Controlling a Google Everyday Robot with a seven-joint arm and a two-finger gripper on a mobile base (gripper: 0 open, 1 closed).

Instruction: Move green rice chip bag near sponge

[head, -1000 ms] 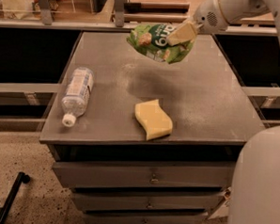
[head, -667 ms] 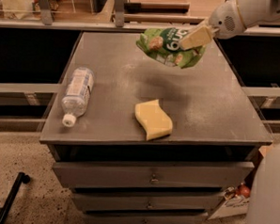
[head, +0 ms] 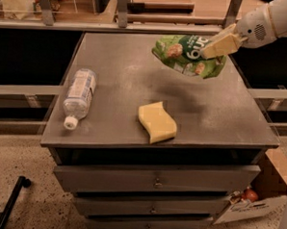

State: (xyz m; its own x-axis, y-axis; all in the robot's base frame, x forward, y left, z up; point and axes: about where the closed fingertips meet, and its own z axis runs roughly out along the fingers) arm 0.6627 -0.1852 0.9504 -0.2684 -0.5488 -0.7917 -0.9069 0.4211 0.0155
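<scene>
Green rice chip bag (head: 187,55) hangs in the air over the back right part of the tabletop (head: 121,72), clear of the surface, with a soft dark shadow lying on the grey top below it and a little toward the front.

Starting at the left, a clear plastic water bottle (head: 79,96) lies on its side close to the left edge, its white cap toward the front and its base toward the back. Near the front edge, about mid-width, the sponge (head: 156,121) lies flat. It is a pale yellow block with wavy sides, its long axis running from back left to front right. It is well apart from the bottle.

Further right and further back is the bag, well apart from the sponge and above the level of the tabletop. Its long axis runs roughly left to right across the view, sloping slightly down toward the right. Its free end points left, toward the middle of the tabletop. The dark green oval faces the camera, and its white letters look turned upside down.

At the bag's right end, the gripper (head: 215,47) comes in from the upper right on a white arm, its pale fingers clamped on the pouch and carrying it. Below the tabletop are grey drawers (head: 154,177), and a cardboard box (head: 269,190) stands on the floor at the lower right.
</scene>
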